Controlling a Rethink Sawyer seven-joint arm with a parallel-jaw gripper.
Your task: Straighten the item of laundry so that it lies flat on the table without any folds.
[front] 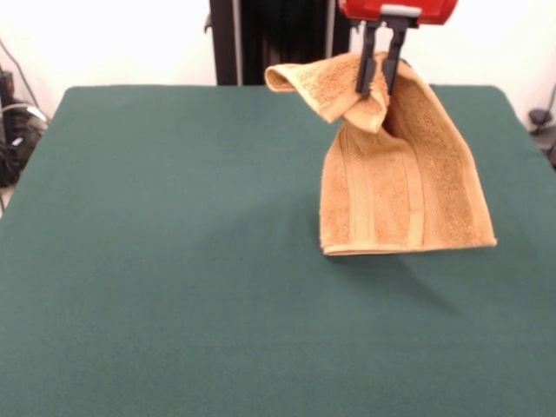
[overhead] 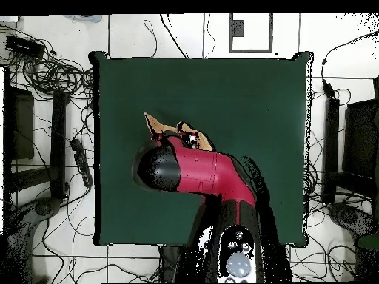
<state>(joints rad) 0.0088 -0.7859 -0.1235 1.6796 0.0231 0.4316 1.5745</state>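
Note:
The orange-tan terry towel (front: 401, 178) hangs in the air from my gripper (front: 380, 85), which is shut on its upper edge. The towel droops in folds: one corner flops out to the left at the top, and the lower hem with its paler band stripes hangs level just above the dark green table (front: 174, 261). In the overhead view my red arm covers most of the towel (overhead: 157, 123); only a tan strip shows beside the gripper (overhead: 189, 138), over the table (overhead: 252, 103). No white tag shows.
The black pedestal (front: 278, 39) stands behind the table's far edge. Cables and dark equipment (overhead: 44, 74) lie on the floor around the table. My arm (overhead: 215, 177) reaches from the base over the table's far-right part.

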